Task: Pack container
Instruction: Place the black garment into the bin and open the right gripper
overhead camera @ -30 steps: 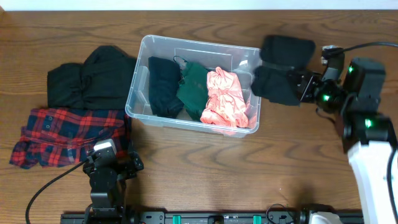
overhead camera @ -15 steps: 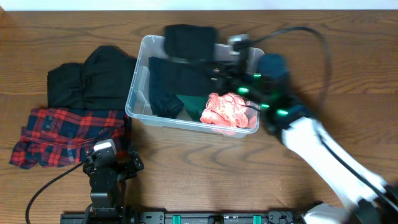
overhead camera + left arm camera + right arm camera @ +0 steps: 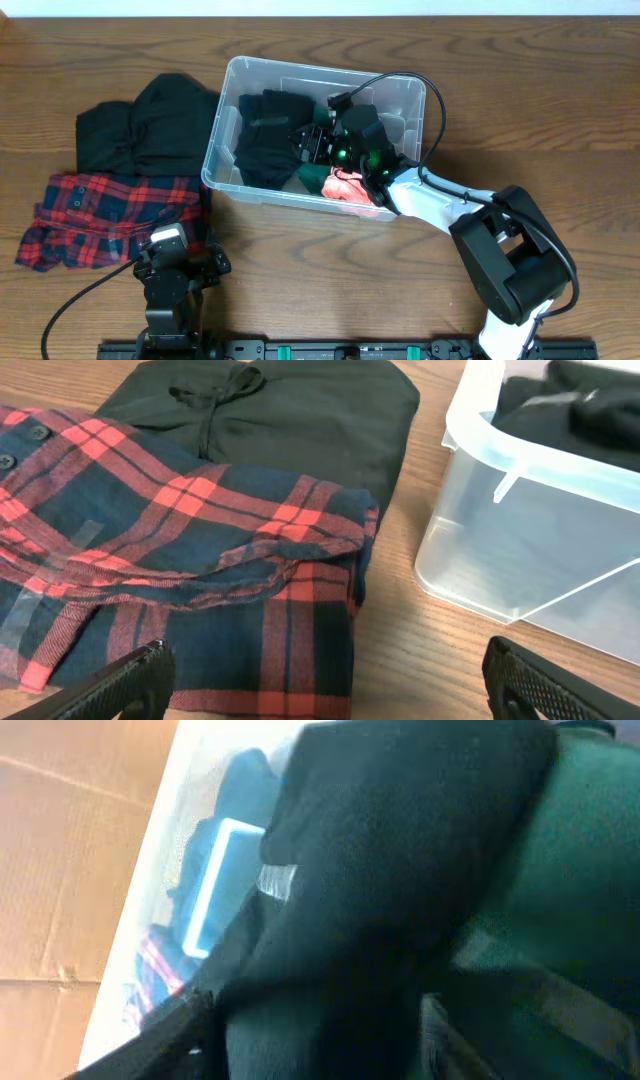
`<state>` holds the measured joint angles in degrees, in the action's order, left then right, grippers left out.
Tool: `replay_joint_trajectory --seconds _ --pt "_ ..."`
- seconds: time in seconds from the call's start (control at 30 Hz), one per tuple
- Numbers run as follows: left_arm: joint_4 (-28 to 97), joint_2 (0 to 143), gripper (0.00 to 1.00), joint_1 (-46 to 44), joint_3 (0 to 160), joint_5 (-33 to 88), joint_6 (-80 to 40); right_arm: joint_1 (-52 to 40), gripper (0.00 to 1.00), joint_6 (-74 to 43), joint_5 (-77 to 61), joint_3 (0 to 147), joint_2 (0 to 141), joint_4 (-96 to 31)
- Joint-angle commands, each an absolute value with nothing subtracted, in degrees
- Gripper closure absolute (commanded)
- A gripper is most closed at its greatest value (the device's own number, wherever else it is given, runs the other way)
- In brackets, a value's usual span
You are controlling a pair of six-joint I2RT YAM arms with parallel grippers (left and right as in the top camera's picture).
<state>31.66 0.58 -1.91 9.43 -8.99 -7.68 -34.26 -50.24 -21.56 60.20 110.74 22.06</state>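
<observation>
The clear container (image 3: 215, 150) stands mid-table with a black garment (image 3: 262, 135), a green one (image 3: 315, 180) and a pink one (image 3: 350, 187) inside. My right gripper (image 3: 310, 140) reaches down into the container over the black garment. In the right wrist view its fingers stand apart, with the black garment (image 3: 400, 870) lying between them and the green cloth (image 3: 590, 870) beside it. My left gripper (image 3: 325, 680) is wide open and empty, low over the plaid shirt's edge (image 3: 180, 530), left of the container (image 3: 520, 490).
A red plaid shirt (image 3: 110, 215) and a black hoodie (image 3: 150, 125) lie on the wooden table left of the container. The left arm (image 3: 168, 285) sits at the front edge. The right arm's cable loops over the container's right end.
The right arm swung left from outside the container with the black garment, lowered it inside, and its jaws have spread. The left arm has not moved.
</observation>
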Motion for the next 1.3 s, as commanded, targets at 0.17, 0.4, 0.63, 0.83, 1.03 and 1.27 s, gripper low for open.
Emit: replay_joint_trajectory --seconds 0.17,0.4,0.63,0.83,1.03,1.27 --pt "31.6 0.2 0.02 -1.8 8.5 -9.0 -7.6 -27.0 0.28 -42.2 -28.1 63.9 101.3 6.9" --pt "31.6 0.2 0.02 -1.8 8.5 -9.0 -7.6 -28.1 0.43 -22.1 -25.5 69.8 90.8 -7.3" --pt "31.6 0.2 0.02 -1.8 8.5 -9.0 -7.6 -34.6 0.64 -14.7 -18.2 71.7 91.5 -10.1" --pt "31.6 0.2 0.02 -1.8 8.5 -9.0 -7.6 -39.3 0.63 -13.0 -17.9 71.7 101.0 -5.1" --pt "31.6 0.2 0.02 -1.8 8.5 -9.0 -7.6 -39.2 0.62 -13.2 -18.0 71.7 112.3 -2.8" --pt "31.6 0.2 0.02 -1.8 8.5 -9.0 -7.6 -37.1 0.59 -13.2 -20.0 73.6 112.6 -8.3"
